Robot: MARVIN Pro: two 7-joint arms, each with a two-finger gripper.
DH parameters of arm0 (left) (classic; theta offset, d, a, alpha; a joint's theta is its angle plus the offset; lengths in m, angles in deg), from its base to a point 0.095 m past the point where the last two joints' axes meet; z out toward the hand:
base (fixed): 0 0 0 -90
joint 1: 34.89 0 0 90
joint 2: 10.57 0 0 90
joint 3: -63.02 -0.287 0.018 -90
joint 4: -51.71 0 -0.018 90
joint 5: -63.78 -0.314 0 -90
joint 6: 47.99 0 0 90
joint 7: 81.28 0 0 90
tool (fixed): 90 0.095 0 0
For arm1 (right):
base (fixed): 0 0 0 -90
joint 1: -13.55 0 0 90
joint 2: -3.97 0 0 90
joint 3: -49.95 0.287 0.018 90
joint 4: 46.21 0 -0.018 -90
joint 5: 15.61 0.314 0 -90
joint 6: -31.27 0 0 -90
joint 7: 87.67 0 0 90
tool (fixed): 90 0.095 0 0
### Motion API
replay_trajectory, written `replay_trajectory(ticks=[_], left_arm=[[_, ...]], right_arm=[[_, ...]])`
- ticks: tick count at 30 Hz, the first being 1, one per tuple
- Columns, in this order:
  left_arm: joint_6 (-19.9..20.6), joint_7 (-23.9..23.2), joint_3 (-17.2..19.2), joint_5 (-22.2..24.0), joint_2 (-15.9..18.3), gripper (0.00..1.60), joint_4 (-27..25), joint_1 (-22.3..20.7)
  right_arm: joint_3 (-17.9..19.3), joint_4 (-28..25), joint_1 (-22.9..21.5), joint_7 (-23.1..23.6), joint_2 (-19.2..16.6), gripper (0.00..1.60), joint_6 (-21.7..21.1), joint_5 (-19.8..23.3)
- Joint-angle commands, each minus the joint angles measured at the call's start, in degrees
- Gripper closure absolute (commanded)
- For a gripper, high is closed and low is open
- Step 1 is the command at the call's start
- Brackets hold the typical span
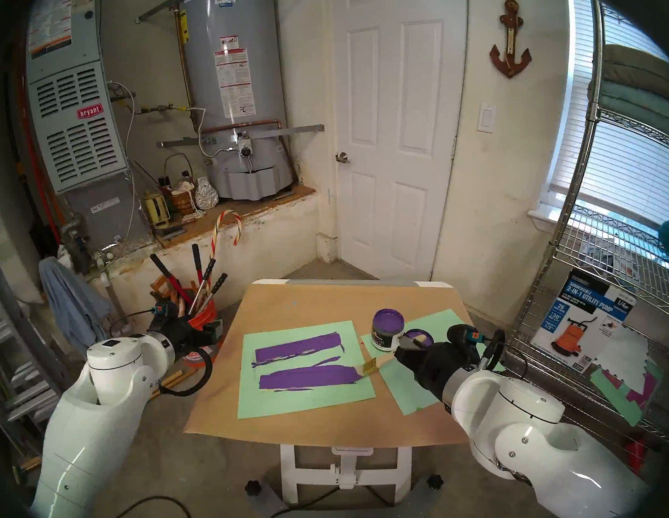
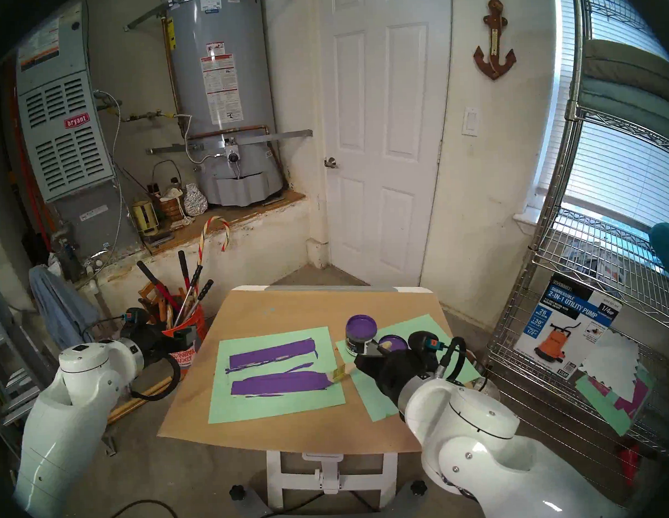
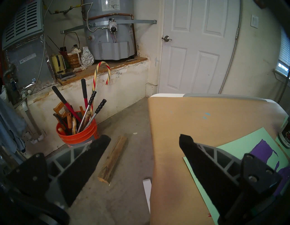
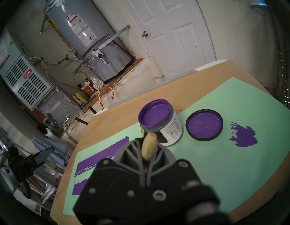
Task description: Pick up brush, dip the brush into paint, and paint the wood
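— Brush and wood?
— Small flat paintbrush (image 1: 372,366) with pale wooden handle and gold ferrule pinched between right gripper (image 1: 400,352) fingers (image 4: 133,150), handle end poking up through them; bristles touching right end of purple-coated wooden strip (image 1: 307,378) on large green paper sheet (image 1: 305,403).
— Paint?
— Open round jar of glossy purple paint (image 1: 387,327) just beyond, beside dark round lid (image 4: 204,124).
— Other side?
— Left gripper (image 3: 144,141) fingers spread wide, holding nothing, off the brown-papered worktop (image 1: 327,303) left edge.

Furnace (image 1: 77,126) reads "bryant"; box (image 1: 584,320) reads "2-IN-1 UTILITY PUMP".
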Motion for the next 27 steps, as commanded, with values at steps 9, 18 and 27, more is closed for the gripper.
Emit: replay_trajectory(ticks=[9,18,27], left_arm=[[-0.17,0.02,0.44,0.07,0.12,0.00,-0.73,-0.38],[-0.17,0.02,0.46,0.08,0.12,0.00,-0.76,-0.36],[-0.17,0.02,0.46,0.08,0.12,0.00,-0.76,-0.36]], right_arm=[[6.31,-6.68,-1.84,6.37,2.19,1.60,2.44,8.87],[11.51,-6.68,-0.59,7.41,2.72,1.60,4.04,13.33],[22.24,-6.68,3.48,7.43,3.13,1.60,6.39,20.90]])
